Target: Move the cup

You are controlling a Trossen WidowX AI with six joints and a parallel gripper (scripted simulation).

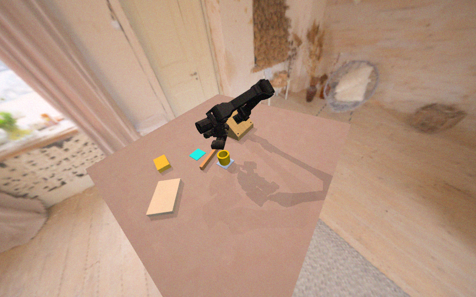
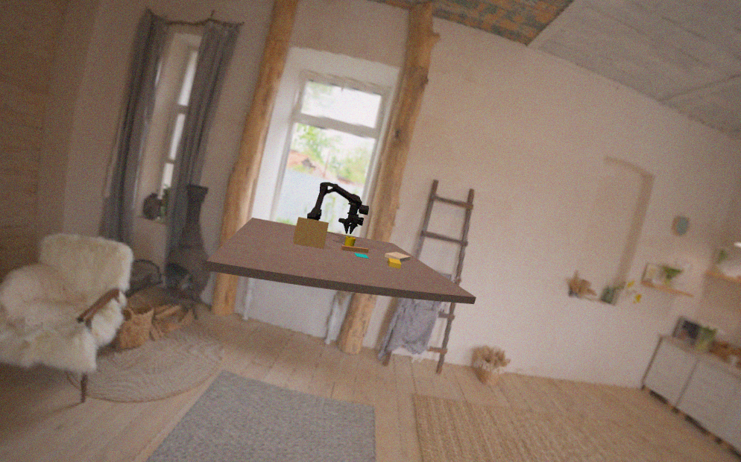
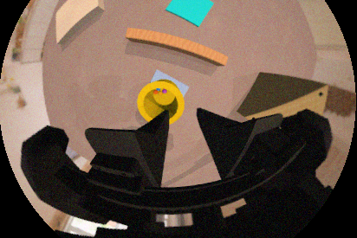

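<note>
No legible text, label, brand, number or sign is being shown in any of the three views. Every surface in view (the props on the table, the robot's black housing, the room's walls and furnishings alike) is being presented as plain colour or texture, with nothing printed on it that can be read.
</note>
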